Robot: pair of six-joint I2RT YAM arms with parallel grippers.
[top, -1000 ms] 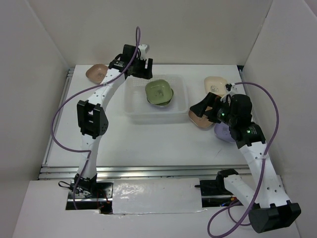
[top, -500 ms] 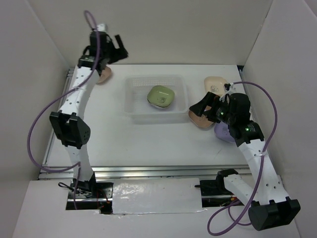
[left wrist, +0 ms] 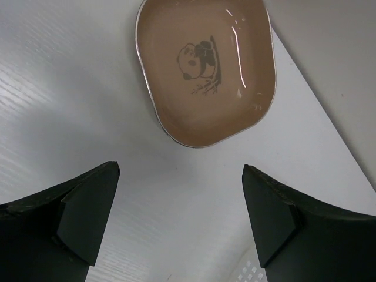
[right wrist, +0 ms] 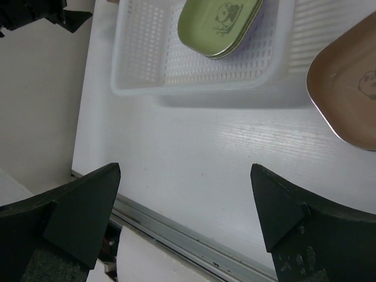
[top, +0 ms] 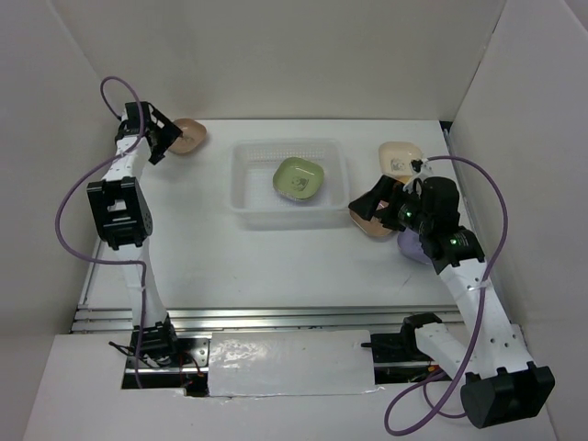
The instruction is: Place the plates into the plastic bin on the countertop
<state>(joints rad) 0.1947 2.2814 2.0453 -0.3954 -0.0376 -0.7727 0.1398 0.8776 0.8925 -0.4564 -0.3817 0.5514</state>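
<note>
Left arm has swung off the plastic bin (top: pixel 246 204) to the far-left corner of the countertop (top: pixel 202 253); the right arm has barely shifted.

- Left gripper (left wrist: pixel 179 217): fingers spread wide, empty, hovering just short of the brownish-pink plate (left wrist: pixel 205 70), which lies flat on the countertop close to the back wall.
- Bin: mid-table, with the green plate (top: pixel 299 176) inside. The right wrist view hints at a second rim under it, but it's too unclear to say.
- Right gripper (right wrist: pixel 185 217): also wide and empty, over the second brownish-pink plate (right wrist: pixel 346 88) just right of the bin.
- Cream plate (top: pixel 400 156) sits behind it and the purple plate (top: pixel 415 248) is near side, partly hidden by the arm.

Handling, as a judgement: the dishes look rigid, light and glossy, so they're likely slippery and could chip if dropped. They sit flat and shallow, so the only real hold is a rim pinch on a straight side, one finger inside and one under the lip.

Markings: a panda-with-bamboo print at each dish centre. No readable text or brand.
</note>
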